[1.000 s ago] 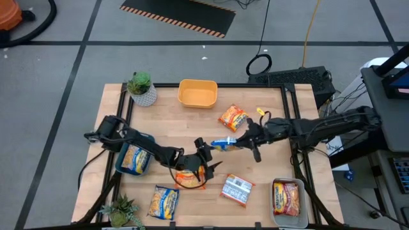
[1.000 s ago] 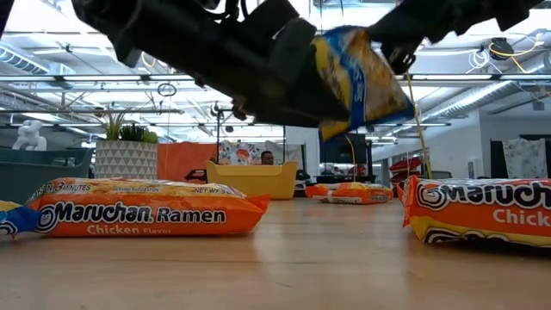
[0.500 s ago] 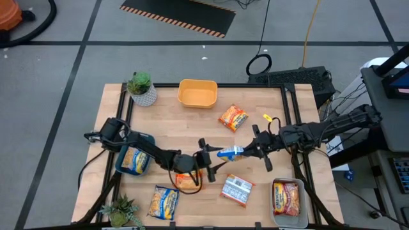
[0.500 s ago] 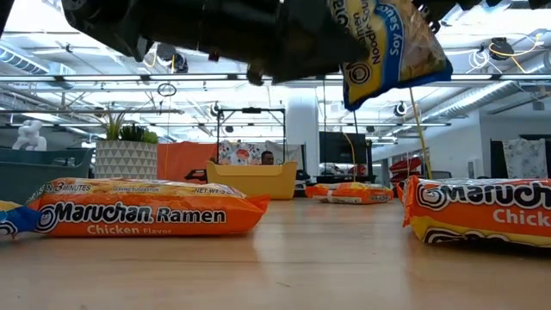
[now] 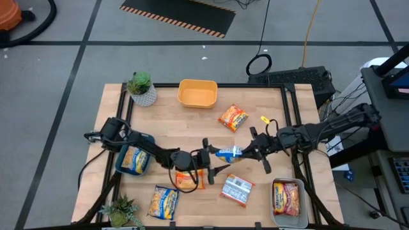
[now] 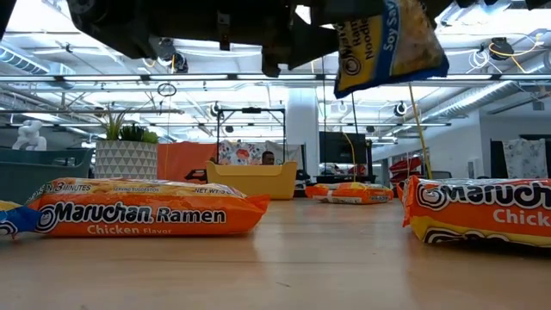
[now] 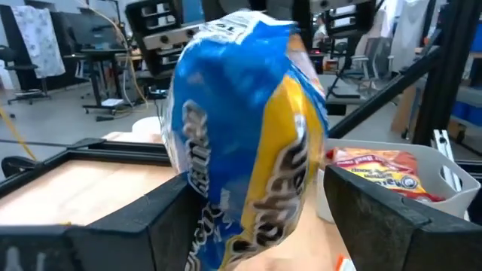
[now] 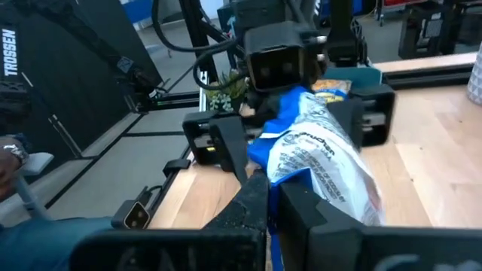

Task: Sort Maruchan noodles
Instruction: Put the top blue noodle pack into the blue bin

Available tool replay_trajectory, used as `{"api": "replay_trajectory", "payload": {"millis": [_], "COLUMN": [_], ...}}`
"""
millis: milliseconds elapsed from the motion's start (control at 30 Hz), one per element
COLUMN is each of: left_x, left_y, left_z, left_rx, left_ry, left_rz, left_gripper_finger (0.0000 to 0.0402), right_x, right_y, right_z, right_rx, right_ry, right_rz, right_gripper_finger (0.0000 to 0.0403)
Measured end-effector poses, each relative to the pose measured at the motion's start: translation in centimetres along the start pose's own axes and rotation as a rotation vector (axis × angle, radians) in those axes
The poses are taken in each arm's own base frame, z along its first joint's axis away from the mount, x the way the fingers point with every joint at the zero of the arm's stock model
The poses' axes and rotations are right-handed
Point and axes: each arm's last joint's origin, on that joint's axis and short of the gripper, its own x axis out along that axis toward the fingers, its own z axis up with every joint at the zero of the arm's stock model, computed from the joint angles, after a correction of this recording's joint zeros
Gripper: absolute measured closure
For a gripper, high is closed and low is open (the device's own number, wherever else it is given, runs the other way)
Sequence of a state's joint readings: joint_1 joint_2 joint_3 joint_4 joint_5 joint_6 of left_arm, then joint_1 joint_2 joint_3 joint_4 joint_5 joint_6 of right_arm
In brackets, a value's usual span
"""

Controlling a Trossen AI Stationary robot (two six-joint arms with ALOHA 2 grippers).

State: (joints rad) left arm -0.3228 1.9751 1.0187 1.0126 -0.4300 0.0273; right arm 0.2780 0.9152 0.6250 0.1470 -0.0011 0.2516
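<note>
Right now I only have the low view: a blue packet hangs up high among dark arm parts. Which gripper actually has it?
Observer: The right gripper is shut on the blue packet, pinching one end of it above the middle of the table.
Operator: And the left one?
Observer: The left gripper is open, with one finger on each side of the packet's other end.
Operator: Is there a bin for blue on the left side?
Observer: Yes. A blue bin sits near the table's left edge, under the left arm, and one packet lies in it.
</note>
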Motion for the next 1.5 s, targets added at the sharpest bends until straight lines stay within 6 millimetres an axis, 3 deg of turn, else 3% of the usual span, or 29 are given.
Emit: {"api": "replay_trajectory", "payload": {"millis": [233,500,633,967,1100,1233,1500], "left_x": [0.0,0.0,-0.1,-0.8,-2.2,-4.5,-11.2], "left_y": [-0.1,-0.1,-0.4,-0.7,-1.0,-0.5,1.8], "left_z": [0.0,-0.2,-0.2,0.5,1.8,4.6,10.0], "left_rx": [0.051,0.057,0.056,0.093,0.108,0.038,0.005], "left_ry": [0.003,0.018,0.019,0.104,0.229,0.344,0.571], "left_rz": [-0.006,-0.01,-0.017,0.06,0.076,0.089,0.086], "left_gripper_finger": [0.014,0.0255,0.0286,0.0295,0.0296,0.0296,0.0296], "right_x": [0.3,0.3,0.3,-1.3,-2.5,-3.6,-4.4], "right_y": [0.0,0.0,0.0,0.1,0.2,0.3,0.5], "right_z": [0.2,0.1,0.1,1.1,1.8,2.2,2.6], "right_rx": [-0.012,-0.027,-0.035,-0.063,-0.061,-0.072,-0.108], "right_ry": [-0.024,-0.02,-0.022,-0.101,-0.151,-0.188,-0.224], "right_rz": [0.007,0.006,0.001,-0.039,-0.033,-0.025,-0.018], "right_gripper_finger": [0.0401,0.0401,0.0396,0.0278,0.0239,0.0223,0.0228]}}
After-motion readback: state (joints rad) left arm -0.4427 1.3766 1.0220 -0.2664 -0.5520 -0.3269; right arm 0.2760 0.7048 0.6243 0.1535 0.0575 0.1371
